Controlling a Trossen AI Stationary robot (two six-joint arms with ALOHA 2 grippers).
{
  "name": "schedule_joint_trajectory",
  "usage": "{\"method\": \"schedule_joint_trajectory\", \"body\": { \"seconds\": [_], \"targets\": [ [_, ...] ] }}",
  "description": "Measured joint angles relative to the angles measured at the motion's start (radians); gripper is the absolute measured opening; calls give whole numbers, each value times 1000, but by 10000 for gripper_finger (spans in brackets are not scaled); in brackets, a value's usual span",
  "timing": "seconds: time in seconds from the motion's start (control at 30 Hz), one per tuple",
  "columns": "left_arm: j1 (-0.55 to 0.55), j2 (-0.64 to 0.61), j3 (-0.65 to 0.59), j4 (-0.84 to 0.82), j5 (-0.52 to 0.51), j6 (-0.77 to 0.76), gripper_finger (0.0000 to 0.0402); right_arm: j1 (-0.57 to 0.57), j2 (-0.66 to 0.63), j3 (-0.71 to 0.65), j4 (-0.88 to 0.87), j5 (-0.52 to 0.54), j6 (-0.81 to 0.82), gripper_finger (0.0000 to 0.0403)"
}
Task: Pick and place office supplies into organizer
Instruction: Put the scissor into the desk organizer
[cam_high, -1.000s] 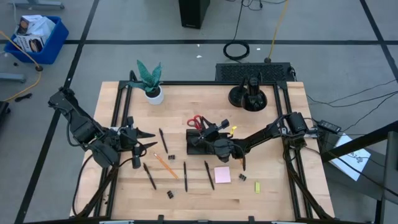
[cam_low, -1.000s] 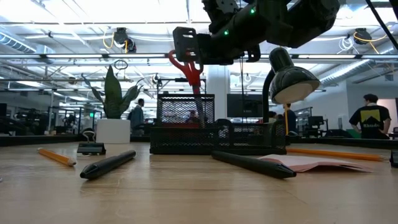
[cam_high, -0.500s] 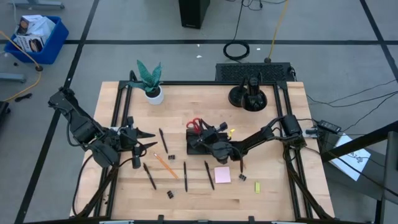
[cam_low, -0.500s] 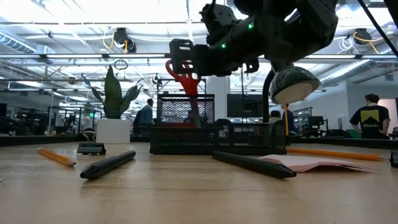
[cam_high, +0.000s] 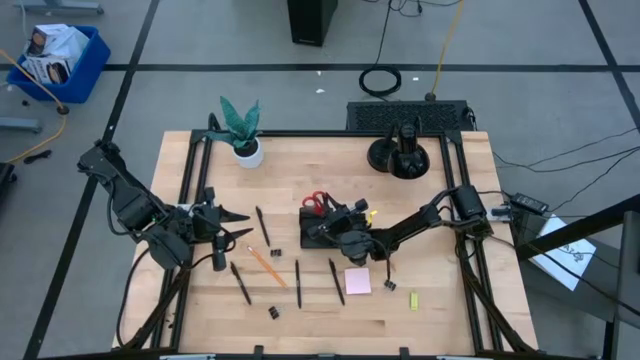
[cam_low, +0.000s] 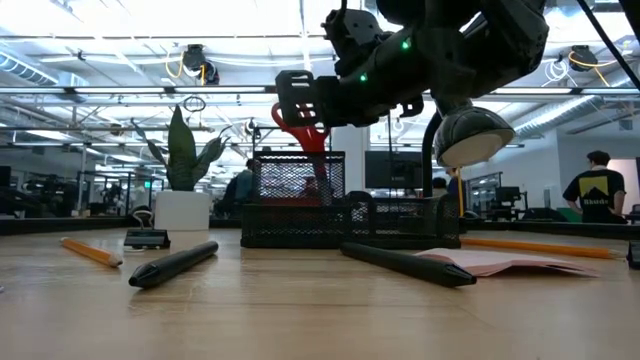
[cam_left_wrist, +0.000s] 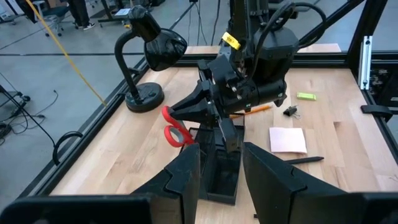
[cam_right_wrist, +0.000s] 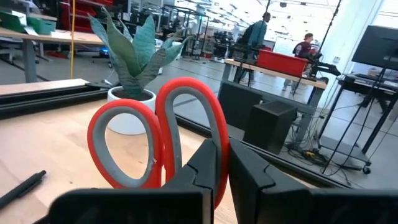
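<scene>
From above, the right claw (cam_high: 322, 222) sits over the black organizer (cam_high: 318, 232) mid-desk, clamped on the red-handled scissors (cam_high: 315, 201). Left claw (cam_high: 238, 224) waits parted and empty near the desk's left edge, pens (cam_high: 297, 283) and a pencil (cam_high: 266, 266) loose nearby. Low view: scissors (cam_low: 305, 125) stand upright in the mesh organizer (cam_low: 345, 212). Right wrist: fingers (cam_right_wrist: 208, 168) pinched together beside the scissor loops (cam_right_wrist: 158, 146).

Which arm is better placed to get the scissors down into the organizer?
The right. Its gripper is already shut on the red-handled scissors, directly above the organizer. The left gripper waits, empty, over the table's left side.
</scene>
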Motion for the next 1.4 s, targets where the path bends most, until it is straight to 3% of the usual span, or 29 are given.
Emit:
{"method": "schedule_joint_trajectory", "body": {
  "seconds": [0.3, 0.6, 0.83, 1.4],
  "targets": [
    [0, 0, 0, 0, 0, 0, 127, 0, -2, 1, -107, 2, 118, 14],
    [0, 0, 0, 0, 0, -3, 127, 0, -2, 1, -111, 2, 135, 15],
    [0, 0, 0, 0, 0, -3, 127, 0, 1, 0, -117, -2, 158, 57],
    [0, 0, 0, 0, 0, -3, 127, 0, 1, 0, -113, -4, 154, 69]
  ]
}}
